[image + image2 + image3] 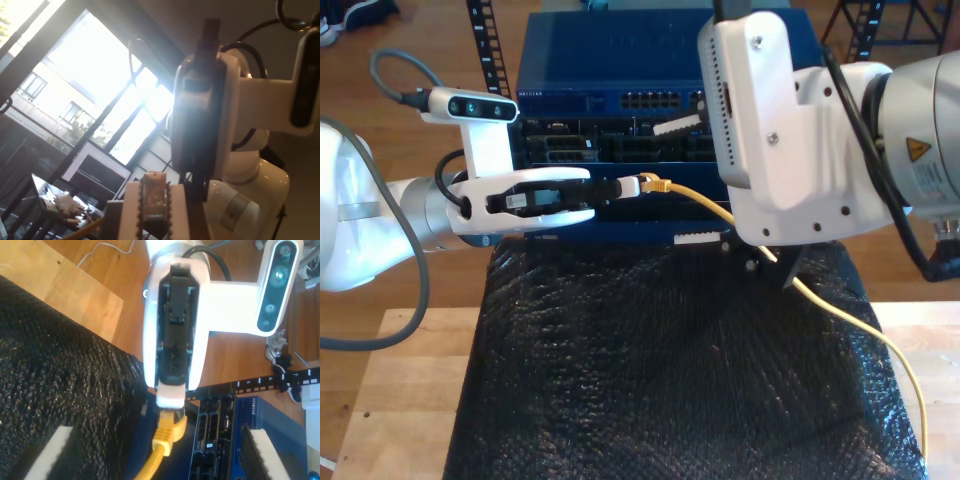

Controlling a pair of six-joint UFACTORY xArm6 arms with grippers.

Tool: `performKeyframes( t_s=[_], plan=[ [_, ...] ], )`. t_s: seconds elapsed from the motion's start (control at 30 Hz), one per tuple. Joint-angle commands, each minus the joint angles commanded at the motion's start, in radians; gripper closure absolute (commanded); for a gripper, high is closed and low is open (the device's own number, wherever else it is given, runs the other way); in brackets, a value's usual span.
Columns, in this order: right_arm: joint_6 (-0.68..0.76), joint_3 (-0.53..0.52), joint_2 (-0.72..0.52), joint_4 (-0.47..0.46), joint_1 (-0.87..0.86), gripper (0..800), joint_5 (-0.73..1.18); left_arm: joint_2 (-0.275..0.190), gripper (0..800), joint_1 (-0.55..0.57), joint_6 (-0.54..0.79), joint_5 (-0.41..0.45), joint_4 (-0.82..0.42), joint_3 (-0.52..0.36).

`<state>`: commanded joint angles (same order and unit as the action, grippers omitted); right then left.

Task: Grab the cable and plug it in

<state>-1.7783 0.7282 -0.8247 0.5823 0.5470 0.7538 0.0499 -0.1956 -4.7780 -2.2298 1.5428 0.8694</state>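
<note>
Where the cable (pixel 705 203) ends in its plug (pixel 655 183), at the centre of the exterior view, it is pinched by the second gripper (pixel 625 187), whose dark fingers (pixel 610 187) are closed on the yellow boot behind the clear tip. From there the cable runs toward the exterior view's right, passes behind the first gripper (pixel 692 180) and trails down over the black mat (pixel 650 380) to the lower right of the frame.

The plug's long axis lies level, along the fingers and across the face of the blue network switch (pixel 620 60), not into it. The second wrist view shows the same: the plug (pixel 167 432) sits straight off the fingertips, with the rows of ports (pixel 215 440) just beside it. Judged from this, the plug would need turning toward a port.

The first gripper's white fingers (pixel 678 126) stand well apart, open, holding nothing; the cable passes between them without visible contact. The mat lies on the wooden tabletop (pixel 400 400).
</note>
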Motion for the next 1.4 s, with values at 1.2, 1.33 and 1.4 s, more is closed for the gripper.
performKeyframes(
  t_s=[1.2, 1.33, 1.4],
  plan=[
    [0.009, 0.009, 0.006, 0.008, 0.055, 63, -0.037, 0.008, 787, 0.003, 0.000, -0.020, 0.002, -0.005],
    [0.008, 0.009, 0.006, 0.008, 0.057, 63, -0.038, 0.008, 786, 0.003, 0.000, -0.031, 0.012, -0.005],
    [0.008, 0.009, 0.008, 0.008, 0.057, 63, -0.038, 0.006, 785, 0.003, 0.000, -0.035, 0.017, -0.003]
  ],
)
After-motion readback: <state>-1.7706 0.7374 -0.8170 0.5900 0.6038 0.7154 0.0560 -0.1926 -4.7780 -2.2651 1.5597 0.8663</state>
